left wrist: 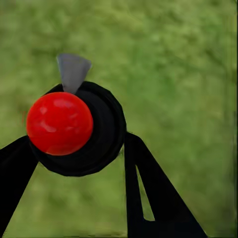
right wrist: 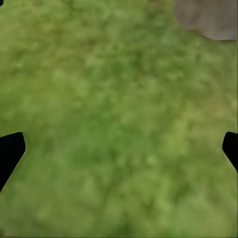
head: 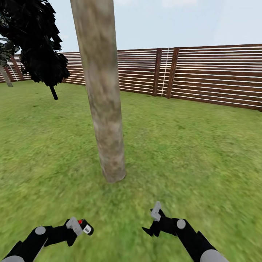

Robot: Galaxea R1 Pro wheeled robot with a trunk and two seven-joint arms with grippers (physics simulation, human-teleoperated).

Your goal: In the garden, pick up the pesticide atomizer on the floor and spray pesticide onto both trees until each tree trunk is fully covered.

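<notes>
- Head view: the trunk (head: 103, 98), thick and mottled grey-beige, stands on the lawn (head: 189, 153) and leans slightly; its top runs out of frame.
- Behind the trunk a reddish-brown slat fence (head: 203, 76) crosses the garden, with two darker posts close together.
- Beyond the trunk on the left-arm side, near the fence, a dark-leaved tree (head: 38, 47) rises on a thin black stem.
- On the near side of the trunk, low in the picture, the left gripper (head: 74, 228) holds the atomizer (head: 86, 226), a small black body with a red spot and a white label, pointing toward the trunk's base but well short of it.
- The right gripper (head: 155, 222) hovers over grass nearer than the trunk, on its right-arm side, a grey part of its mount raised; nothing lies between its fingers.
- Left wrist view: the atomizer (left wrist: 82, 130) shows end-on as a black round body with a bright red cap and a grey wedge part beside it.
- The black fingers (left wrist: 153, 193) of the left gripper (left wrist: 74, 163) press against the atomizer on either side, closed on it, with blurred grass (left wrist: 173, 64) behind.
- Right wrist view: the right gripper (right wrist: 119, 148) is spread wide, only the black fingertips (right wrist: 10, 151) showing at the two edges, empty over grass (right wrist: 114, 114).
- A grey-brown patch, the foot of the trunk (right wrist: 208, 17), sits in one corner, apart from the fingertips.
</notes>
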